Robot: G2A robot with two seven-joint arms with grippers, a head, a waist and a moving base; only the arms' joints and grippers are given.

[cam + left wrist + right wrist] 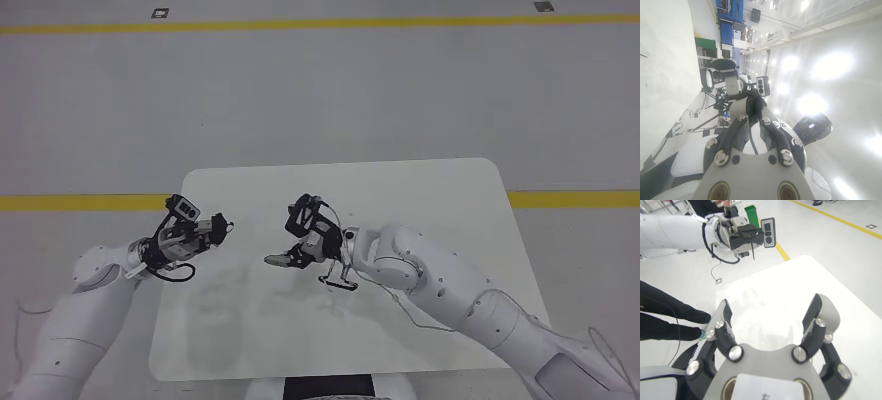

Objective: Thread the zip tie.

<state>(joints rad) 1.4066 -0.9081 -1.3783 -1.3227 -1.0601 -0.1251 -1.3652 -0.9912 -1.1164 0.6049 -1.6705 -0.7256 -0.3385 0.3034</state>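
Black, thin plastic zip tie [753,252] hangs from the closed left hand [751,237], well ahead of the empty, wide-open right hand [770,311], which should take its tail squarely.

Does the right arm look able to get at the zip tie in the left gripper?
Probably yes: the right gripper is open, and nothing stands between it and the zip tie hanging from the shut left gripper.
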